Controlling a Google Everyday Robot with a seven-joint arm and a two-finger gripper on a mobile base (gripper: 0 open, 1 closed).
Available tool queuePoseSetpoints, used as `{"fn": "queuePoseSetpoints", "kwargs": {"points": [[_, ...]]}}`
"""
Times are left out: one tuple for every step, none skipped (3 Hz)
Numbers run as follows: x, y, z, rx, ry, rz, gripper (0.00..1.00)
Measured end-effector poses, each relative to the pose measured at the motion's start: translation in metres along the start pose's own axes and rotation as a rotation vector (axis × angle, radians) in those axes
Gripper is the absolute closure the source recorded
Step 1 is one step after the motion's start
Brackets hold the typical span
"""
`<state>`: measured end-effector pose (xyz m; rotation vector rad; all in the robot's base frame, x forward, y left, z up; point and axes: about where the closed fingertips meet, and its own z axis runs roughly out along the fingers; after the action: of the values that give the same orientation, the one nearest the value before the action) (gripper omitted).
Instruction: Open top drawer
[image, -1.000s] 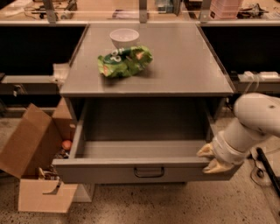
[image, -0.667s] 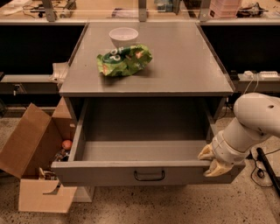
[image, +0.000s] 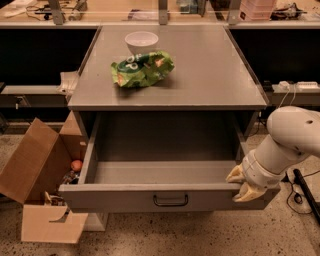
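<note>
The top drawer (image: 125, 198) is a wide grey metal drawer pulled far out from under the grey cabinet top (image: 210, 75). Its deep tray (image: 160, 172) shows nothing inside. A small dark loop handle (image: 170, 201) sits at the middle of the flat front panel. My gripper (image: 242, 185) is at the drawer's front right corner, on a white arm (image: 290, 135) that comes in from the right. Its pale fingers (image: 250, 192) rest on the top edge of the front panel there.
A white bowl (image: 141, 41) and a green snack bag (image: 143, 67) lie on the cabinet top. An open cardboard box (image: 40, 170) with small items stands on the floor at the left. Cables (image: 305, 192) lie on the floor at the right.
The drawer has slid a little further out toward the camera, and my gripper has come with it at the front right corner.
</note>
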<state>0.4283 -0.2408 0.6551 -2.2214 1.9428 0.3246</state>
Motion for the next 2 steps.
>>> {"fn": "queuePoseSetpoints", "kwargs": {"points": [[0.0, 0.0, 0.0, 0.0, 0.0, 0.0, 0.38], [0.0, 0.0, 0.0, 0.0, 0.0, 0.0, 0.15]]}}
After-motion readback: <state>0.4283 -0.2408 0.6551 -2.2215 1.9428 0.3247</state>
